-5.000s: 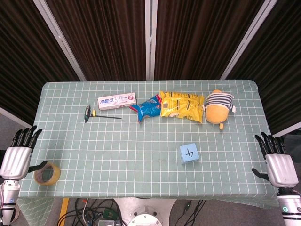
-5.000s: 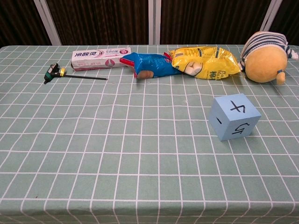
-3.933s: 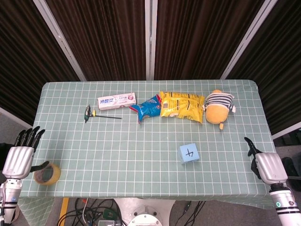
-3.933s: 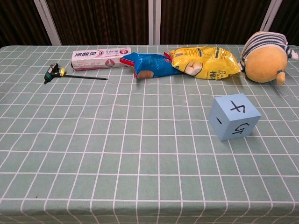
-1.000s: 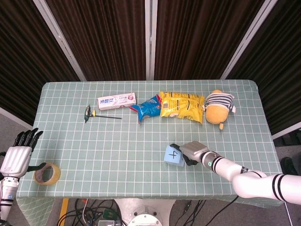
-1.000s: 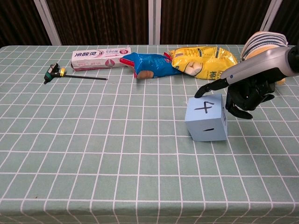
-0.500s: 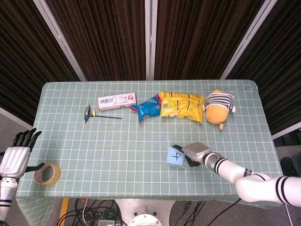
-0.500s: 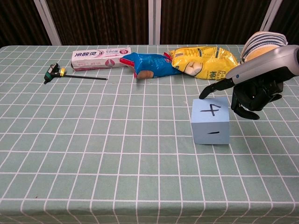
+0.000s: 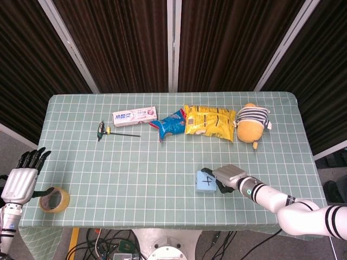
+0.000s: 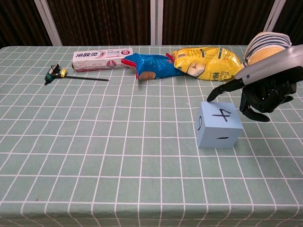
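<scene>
A light blue cube marked "4" on top stands on the green checked tablecloth, right of centre near the front. My right hand is against its right side. In the chest view the thumb reaches along the far top edge of the cube, and the curled fingers sit at its right rear corner, but the right hand does not grip it. My left hand hangs off the table's left side with fingers apart, holding nothing, next to a tape roll.
Along the far side lie a T-handle hex key, a toothpaste box, a blue snack packet, a yellow snack bag and a striped orange plush toy. Dark curtains stand behind the table.
The right hand came in from the table's right edge to the cube. Over the last second hand and cube shifted slightly right and the cube turned. The left hand barely moved.
</scene>
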You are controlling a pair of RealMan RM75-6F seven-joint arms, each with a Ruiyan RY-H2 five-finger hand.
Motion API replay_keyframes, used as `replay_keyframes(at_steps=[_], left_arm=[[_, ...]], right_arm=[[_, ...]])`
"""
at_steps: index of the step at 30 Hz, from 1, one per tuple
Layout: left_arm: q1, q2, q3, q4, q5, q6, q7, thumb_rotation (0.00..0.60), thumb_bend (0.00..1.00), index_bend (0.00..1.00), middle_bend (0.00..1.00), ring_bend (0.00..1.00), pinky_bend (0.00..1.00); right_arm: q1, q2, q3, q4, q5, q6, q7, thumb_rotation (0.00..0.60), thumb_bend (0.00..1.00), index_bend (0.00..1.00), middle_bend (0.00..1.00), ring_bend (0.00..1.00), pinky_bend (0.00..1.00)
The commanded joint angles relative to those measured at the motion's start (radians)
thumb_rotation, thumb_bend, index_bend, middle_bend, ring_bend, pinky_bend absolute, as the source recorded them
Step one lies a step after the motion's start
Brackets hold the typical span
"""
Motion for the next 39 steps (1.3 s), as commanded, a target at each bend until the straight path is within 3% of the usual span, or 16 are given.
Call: replay_keyframes(at_steps=[1,13,21,29,39], left_arm=[[0.000,0.000,0.000,0.000,-0.002,-0.002,-0.001,0.600,0.00,0.06,0.00,0.00,0.02],[0.001,0.002,0.001,0.006,-0.003,0.000,-0.011,0.600,0.00,0.06,0.00,0.00,0.02],[0.005,0.007,0.002,0.010,-0.007,-0.001,-0.021,0.600,0.00,0.06,0.00,0.00,0.02],[0.006,0.007,0.002,0.015,-0.009,-0.001,-0.027,0.600,0.00,0.07,0.00,0.00,0.02],[0.006,0.011,0.003,0.007,-0.009,-0.003,-0.023,0.600,0.00,0.07,0.00,0.00,0.02]], right_arm=[[-0.005,0.001,0.008,0.004,-0.014,-0.011,0.013,0.600,1.00,0.00,1.00,0.91,0.84],[-0.037,-0.008,0.046,0.011,-0.060,0.021,0.060,0.600,1.00,0.00,1.00,0.91,0.84],[0.016,-0.061,0.035,0.085,-0.008,-0.070,0.088,0.600,1.00,0.00,1.00,0.91,0.84],[0.038,-0.066,0.029,0.081,-0.013,-0.082,0.107,0.600,1.00,0.00,1.00,0.91,0.84],[0.059,-0.031,0.026,0.041,-0.052,-0.113,0.117,0.600,1.00,0.15,1.00,0.91,0.84]])
